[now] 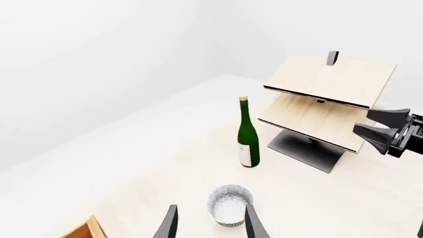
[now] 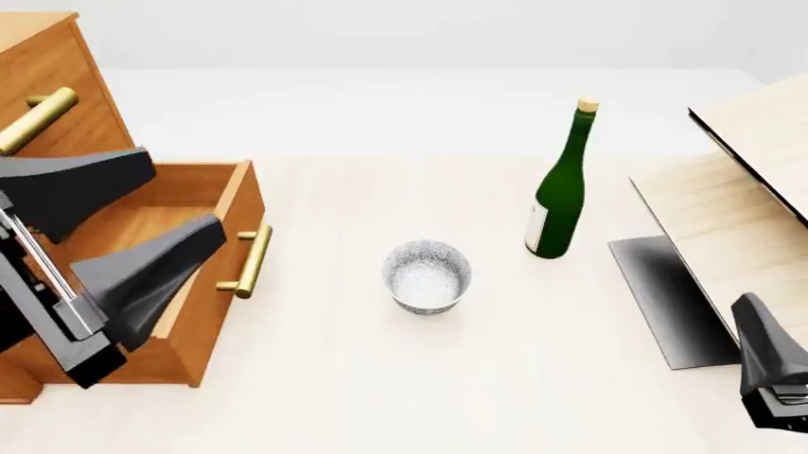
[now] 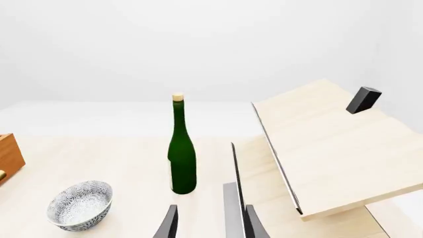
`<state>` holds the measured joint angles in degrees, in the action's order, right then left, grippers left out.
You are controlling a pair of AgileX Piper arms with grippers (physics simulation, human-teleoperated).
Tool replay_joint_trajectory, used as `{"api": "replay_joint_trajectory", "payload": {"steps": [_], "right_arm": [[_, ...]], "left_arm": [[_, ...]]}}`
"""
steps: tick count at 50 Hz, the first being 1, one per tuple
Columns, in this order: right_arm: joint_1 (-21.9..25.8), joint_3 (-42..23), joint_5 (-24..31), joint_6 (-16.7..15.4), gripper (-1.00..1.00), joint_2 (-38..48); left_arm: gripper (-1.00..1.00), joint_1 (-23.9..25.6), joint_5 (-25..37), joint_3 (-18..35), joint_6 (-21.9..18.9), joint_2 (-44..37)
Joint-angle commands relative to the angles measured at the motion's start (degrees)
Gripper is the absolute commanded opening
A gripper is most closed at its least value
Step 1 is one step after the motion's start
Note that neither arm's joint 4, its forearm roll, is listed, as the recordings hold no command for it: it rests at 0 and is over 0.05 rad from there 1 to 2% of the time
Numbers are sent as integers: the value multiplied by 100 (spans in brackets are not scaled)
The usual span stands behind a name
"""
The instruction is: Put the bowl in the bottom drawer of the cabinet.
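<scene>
The white speckled bowl [image 2: 427, 274] stands upright on the table, right of the cabinet [image 2: 51, 85]. The bottom drawer [image 2: 215, 203] is pulled out, its brass handle [image 2: 253, 260] facing the bowl. My left gripper [image 2: 187, 194] hovers open over the open drawer, holding nothing. In the left wrist view the bowl [image 1: 229, 203] lies just beyond the open left gripper [image 1: 210, 225]. My right gripper [image 1: 362, 121] is open and empty by the slanted boards, well right of the bowl [image 3: 80, 204].
A green bottle [image 2: 562, 184] stands upright behind and right of the bowl. Pale slanted wooden boards [image 2: 745, 189] on a dark base [image 2: 663, 293] fill the right side. An upper drawer handle [image 2: 36, 118] shows at the far left.
</scene>
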<state>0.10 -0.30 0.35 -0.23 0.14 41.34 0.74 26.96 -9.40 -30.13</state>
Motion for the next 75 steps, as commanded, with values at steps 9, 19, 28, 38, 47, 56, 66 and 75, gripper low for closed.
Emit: {"api": "replay_joint_trajectory", "payload": {"steps": [9, 19, 28, 38, 47, 56, 66, 75], "right_arm": [[1, 0, 0, 0, 100, -1], [0, 0, 1, 1, 100, -1], [1, 0, 2, 0, 100, -1], [0, 0, 1, 1, 100, -1], [0, 0, 1, 0, 100, -1], [0, 0, 2, 1, 100, -1], [0, 0, 2, 0, 100, -1], [0, 0, 0, 0, 100, -1]], "left_arm": [[100, 119, 360, 1229, -127, -1280], [100, 297, 470, 1790, 39, -1784], [100, 597, 770, 2470, -98, -2542], [100, 670, 1180, 3237, 223, -3121], [100, 639, 1409, 3650, 183, -3721], [100, 590, 1584, 3828, 271, -4131], [100, 573, 1967, 4153, 326, -4484], [100, 517, 2215, 4440, 410, -4827]]}}
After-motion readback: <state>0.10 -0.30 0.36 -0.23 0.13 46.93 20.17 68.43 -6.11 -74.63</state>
